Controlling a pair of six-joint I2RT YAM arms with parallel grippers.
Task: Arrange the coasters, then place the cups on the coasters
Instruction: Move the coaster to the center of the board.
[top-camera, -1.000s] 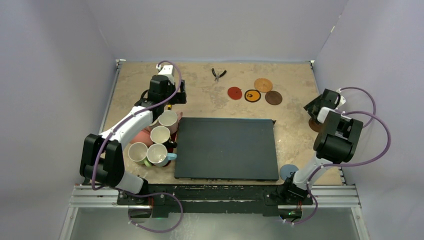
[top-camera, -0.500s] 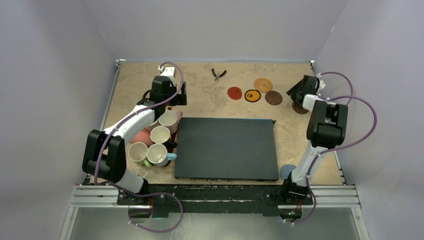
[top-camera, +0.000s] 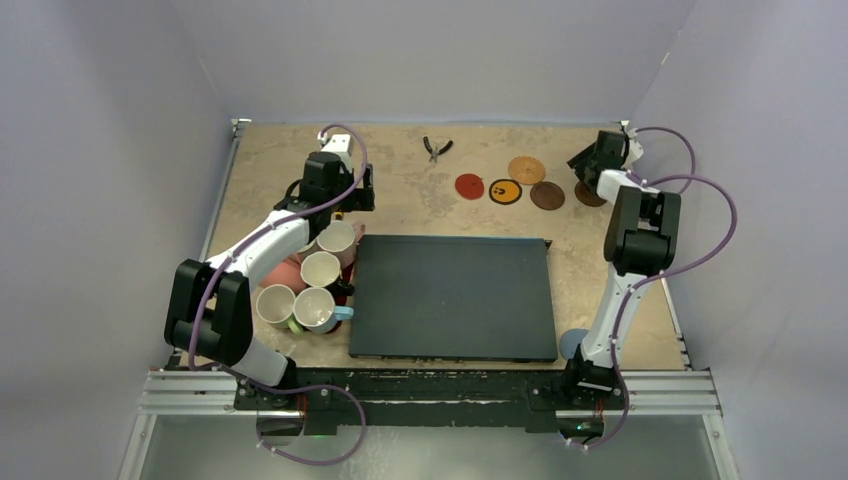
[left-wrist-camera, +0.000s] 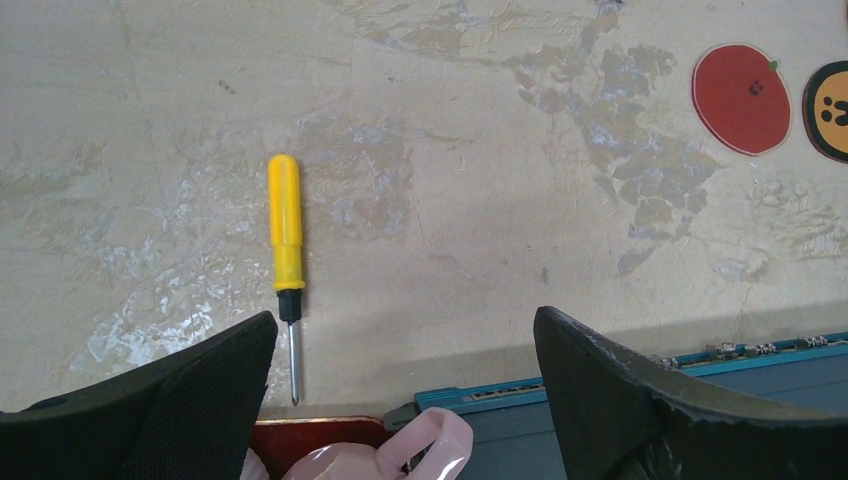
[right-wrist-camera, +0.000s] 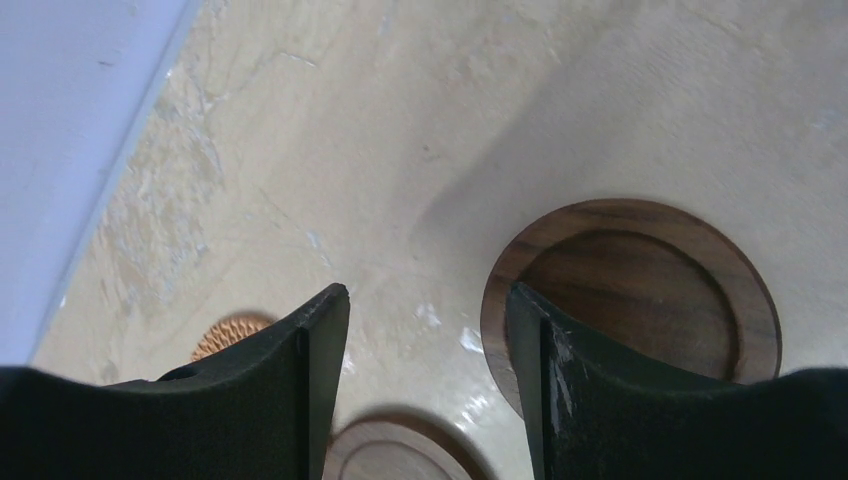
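Note:
Four coasters lie at the far middle of the table: red (top-camera: 469, 185), yellow with black marks (top-camera: 505, 191), tan cork (top-camera: 526, 169) and dark brown (top-camera: 547, 195). The brown wood coaster (top-camera: 591, 196) (right-wrist-camera: 640, 300) sits just right of them. My right gripper (top-camera: 590, 172) (right-wrist-camera: 428, 295) is open over it, one finger (right-wrist-camera: 560, 390) covering its left edge and bare table between the jaws. A grey-blue coaster (top-camera: 572, 343) lies near the right arm's base. Several cups (top-camera: 320, 269) cluster at the left. My left gripper (top-camera: 350, 195) (left-wrist-camera: 405, 340) hangs open and empty beyond them, above a pale pink cup's handle (left-wrist-camera: 430, 445).
A large black mat (top-camera: 452, 297) fills the middle of the table. A yellow screwdriver (left-wrist-camera: 285, 240) lies under the left gripper, beside a red tray's corner (left-wrist-camera: 315, 435). Pliers (top-camera: 436, 148) lie at the far middle. Walls close the table on three sides.
My right arm swung from the table's right edge toward the far right corner, and the brown wood coaster slid with it up beside the other coasters. The left arm barely moved.

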